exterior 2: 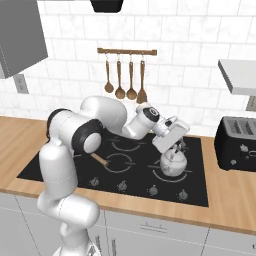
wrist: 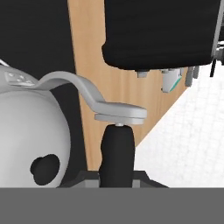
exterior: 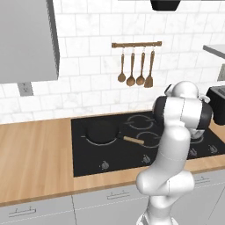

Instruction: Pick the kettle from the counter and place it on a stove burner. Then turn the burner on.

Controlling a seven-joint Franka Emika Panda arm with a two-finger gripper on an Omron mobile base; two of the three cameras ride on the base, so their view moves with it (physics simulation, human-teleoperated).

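While the kettle (exterior 2: pixel 172 161) sits on the stove burner (exterior 2: pixel 170 175) at center-right of the black cooktop (exterior 2: pixel 60 165), the gripper (exterior 2: pixel 178 145) hovers right at its handle; can't tell if it's gripping. Wooden counter (exterior 2: pixel 232 200) wraps around, toaster (exterior 2: pixel 237 142) far right, white tile wall (exterior 2: pixel 190 75) behind.

Frying pan (exterior: pixel 102 132), toaster (exterior 2: pixel 237 143), hanging utensils (exterior 2: pixel 126 80)

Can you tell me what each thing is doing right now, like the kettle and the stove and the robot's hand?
kettle: upright on the front right stove burner.
stove burner: dark, not glowing.
gripper: right over the kettle's handle; whether its fingers are shut is unclear.
frying pan: sitting on a left burner.
toaster: on the counter, slots empty.
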